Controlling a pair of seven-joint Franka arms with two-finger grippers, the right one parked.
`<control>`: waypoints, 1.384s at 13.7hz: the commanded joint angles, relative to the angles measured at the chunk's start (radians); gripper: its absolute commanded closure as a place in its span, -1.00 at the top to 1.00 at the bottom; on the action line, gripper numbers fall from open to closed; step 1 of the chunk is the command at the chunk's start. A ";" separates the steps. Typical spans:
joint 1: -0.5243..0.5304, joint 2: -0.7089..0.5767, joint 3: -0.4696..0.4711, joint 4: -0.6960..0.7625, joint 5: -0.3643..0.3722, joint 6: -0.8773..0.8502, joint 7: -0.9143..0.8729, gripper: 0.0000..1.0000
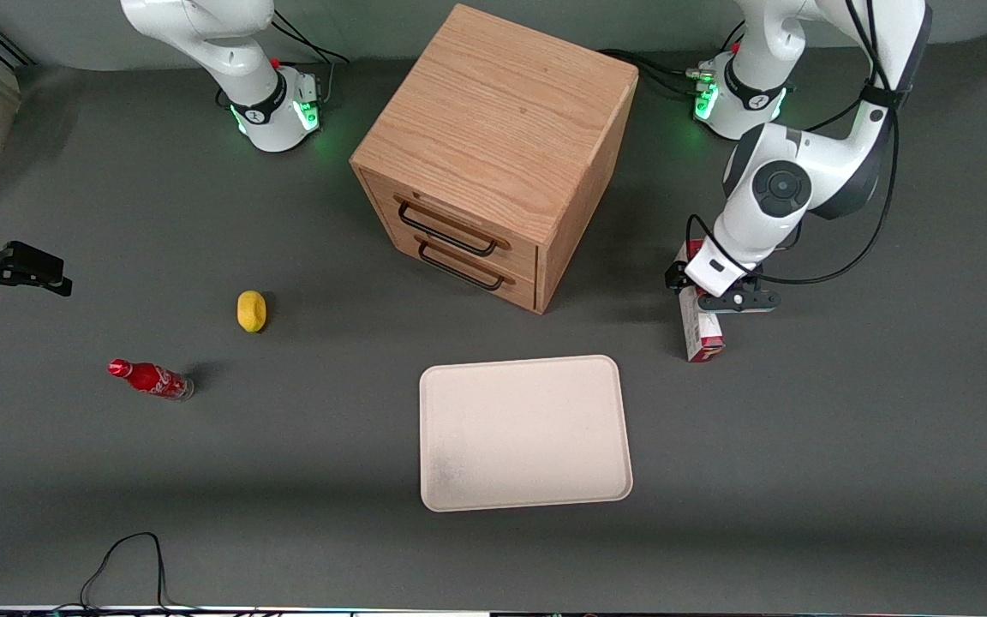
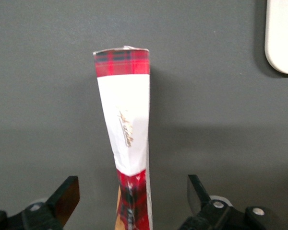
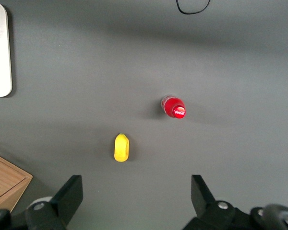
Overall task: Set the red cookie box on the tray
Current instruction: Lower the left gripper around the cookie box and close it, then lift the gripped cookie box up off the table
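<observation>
The red cookie box lies on its narrow side on the table, toward the working arm's end and beside the tray. Its red tartan and white edge faces the wrist camera. My gripper hovers over the box's farther half, open, with one finger on each side of the box and a clear gap to both faces. The tray is flat, pale beige-pink, and bare; one rounded corner of the tray shows in the left wrist view.
A wooden two-drawer cabinet stands farther from the front camera than the tray. A yellow lemon-like object and a small red soda bottle lie toward the parked arm's end. A black cable loops at the near table edge.
</observation>
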 commanded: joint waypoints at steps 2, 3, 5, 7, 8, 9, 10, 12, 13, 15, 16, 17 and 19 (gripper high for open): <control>0.017 0.038 -0.004 -0.002 0.013 0.049 0.016 1.00; 0.014 0.049 -0.004 -0.002 0.013 0.060 0.010 1.00; 0.013 0.052 -0.005 -0.001 0.013 0.068 0.003 0.76; 0.013 0.047 -0.005 -0.001 0.013 0.055 -0.001 0.08; 0.013 0.044 -0.005 -0.002 0.013 0.049 -0.007 -0.24; 0.013 0.043 -0.005 -0.001 0.013 0.048 -0.024 -0.57; 0.011 0.043 -0.007 -0.001 0.013 0.046 -0.035 -0.85; 0.011 0.035 -0.008 0.002 0.013 0.026 -0.038 -1.00; 0.013 0.026 -0.008 0.012 0.013 -0.004 -0.038 -1.00; 0.017 -0.026 -0.008 0.033 0.012 -0.079 -0.035 -1.00; 0.019 -0.057 -0.008 0.061 0.012 -0.154 -0.037 -1.00; 0.016 -0.084 -0.008 0.100 0.012 -0.240 -0.040 -1.00; 0.014 -0.130 -0.010 0.209 0.004 -0.435 -0.041 -1.00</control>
